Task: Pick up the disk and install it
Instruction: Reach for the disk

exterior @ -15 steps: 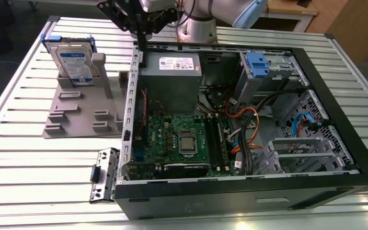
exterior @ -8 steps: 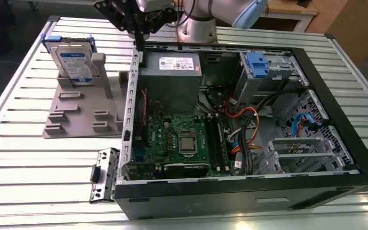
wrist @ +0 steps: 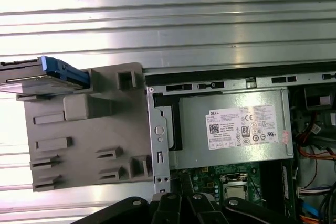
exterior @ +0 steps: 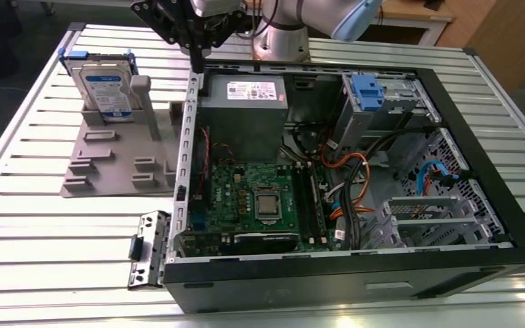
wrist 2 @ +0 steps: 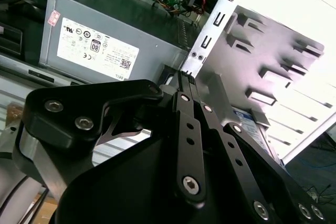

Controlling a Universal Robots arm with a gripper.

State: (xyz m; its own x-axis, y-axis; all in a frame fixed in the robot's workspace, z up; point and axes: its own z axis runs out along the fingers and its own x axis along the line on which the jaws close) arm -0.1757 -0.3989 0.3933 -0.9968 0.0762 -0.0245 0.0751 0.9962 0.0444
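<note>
The disk (exterior: 104,87) stands upright in a grey holder (exterior: 117,160) on the table, at the exterior view's left of the open computer case (exterior: 495,205). It is silver-grey with a white-and-blue label and a blue frame. In the first wrist view the disk (wrist: 44,78) shows edge-on at the holder's end. My gripper (exterior: 197,68) hangs over the far end of the case's left wall, beside the grey power supply (exterior: 243,102) and apart from the disk. In the second wrist view the gripper (wrist 2: 185,78) is shut, its fingers pressed together with nothing between them.
Inside the case are a green motherboard (exterior: 253,201), orange and blue cables, and a metal drive bay with a blue tab (exterior: 368,89) at the back. A hinged metal bracket (exterior: 148,249) is swung open over the slatted table at the case's near left corner.
</note>
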